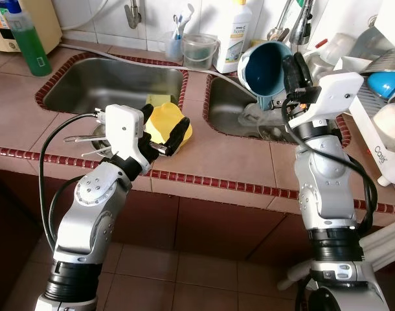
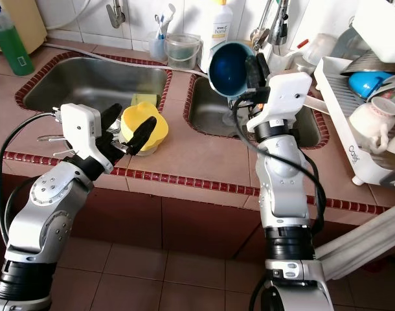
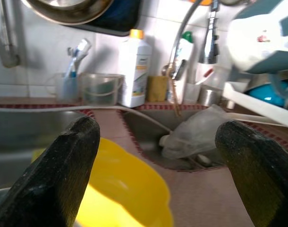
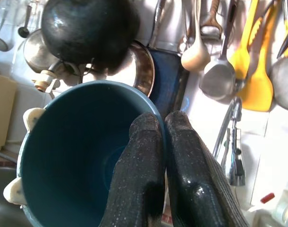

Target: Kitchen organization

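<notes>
Right gripper (image 1: 294, 76) is pinched on the rim of the blue bowl (image 1: 265, 65), held tipped above the right sink basin (image 1: 226, 107); the dish rack (image 2: 353, 103) lies just to its right. Left gripper (image 1: 166, 139) gapes wide above the yellow cup (image 1: 165, 123) on the counter (image 1: 236, 162).

The blue bowl (image 1: 265, 65) looks like smooth, shiny plastic, and the yellow bowl (image 2: 144, 126) is smooth plastic too. Both sinks (image 1: 113, 81) are dull grey metal, and the table (image 1: 223, 155) is matt reddish tile. The black fingers (image 4: 144, 170) look rough and grainy.
</notes>
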